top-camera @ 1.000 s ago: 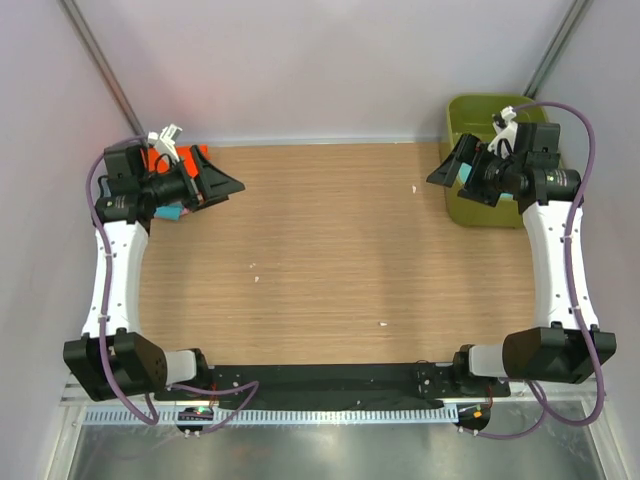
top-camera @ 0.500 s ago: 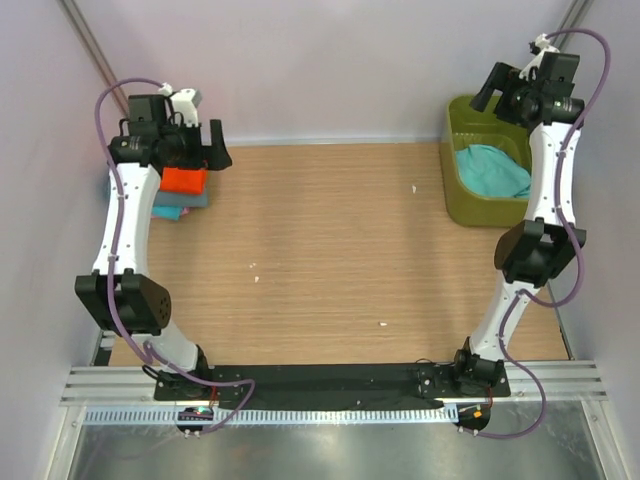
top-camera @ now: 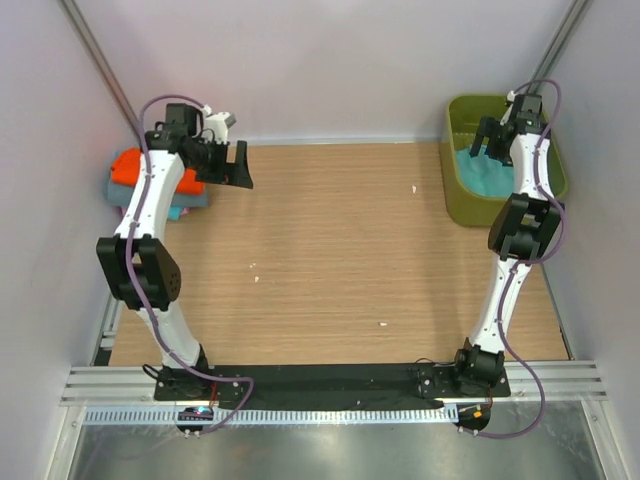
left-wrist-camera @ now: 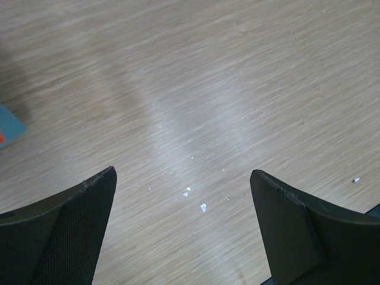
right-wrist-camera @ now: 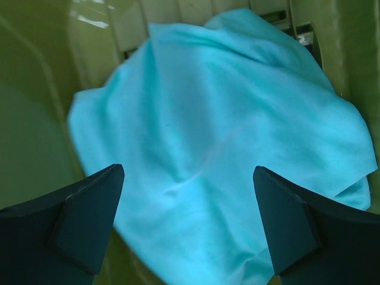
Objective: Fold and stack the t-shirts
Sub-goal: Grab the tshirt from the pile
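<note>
Presently | left gripper [left-wrist-camera: 181, 178] and right gripper [right-wrist-camera: 187, 175] stood wide, empty | right one hung over mint-green t-shirt [right-wrist-camera: 225, 119] in basket [right-wrist-camera: 35, 77] | risk: shallow pinch might slip off.

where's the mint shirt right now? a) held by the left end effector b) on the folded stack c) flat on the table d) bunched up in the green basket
d: the mint shirt lies crumpled inside the olive basket, under the open right end effector.
</note>
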Robot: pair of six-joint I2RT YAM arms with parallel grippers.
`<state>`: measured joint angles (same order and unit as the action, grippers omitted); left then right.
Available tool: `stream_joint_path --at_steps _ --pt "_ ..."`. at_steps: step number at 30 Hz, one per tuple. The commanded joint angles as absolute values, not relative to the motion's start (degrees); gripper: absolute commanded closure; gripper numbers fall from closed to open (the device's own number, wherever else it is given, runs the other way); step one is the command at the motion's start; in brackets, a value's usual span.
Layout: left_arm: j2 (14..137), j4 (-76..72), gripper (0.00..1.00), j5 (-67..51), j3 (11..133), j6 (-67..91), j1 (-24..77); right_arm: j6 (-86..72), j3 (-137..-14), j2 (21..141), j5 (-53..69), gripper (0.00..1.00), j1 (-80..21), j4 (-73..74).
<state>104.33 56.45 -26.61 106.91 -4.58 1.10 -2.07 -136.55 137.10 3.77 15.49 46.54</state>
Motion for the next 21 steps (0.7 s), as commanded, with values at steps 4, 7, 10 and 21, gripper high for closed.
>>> stream_joint_path --at_steps 4,7,10,21 --pt "110.1 57.0 0.09 -22.9 108.5 -7.6 6.1 -0.4 -141.9 142.8 0.3 0.06 16.3 43.9" --pt "111.0 56.7 0.08 -18.3 109.0 -9.0 9.7 -0.3 -143.8 145.6 0.3 0.09 16.3 43.2" --pt "111.4 56.4 0.07 -14.1 108.9 -9.3 12.8 1.0 -144.7 147.3 0.3 0.18 16.3 42.5" --pt "110.7 55.2 0.1 -7.1 109.0 -9.1 19.5 2.9 -147.2 144.0 3.5 0.99 16.3 42.8"
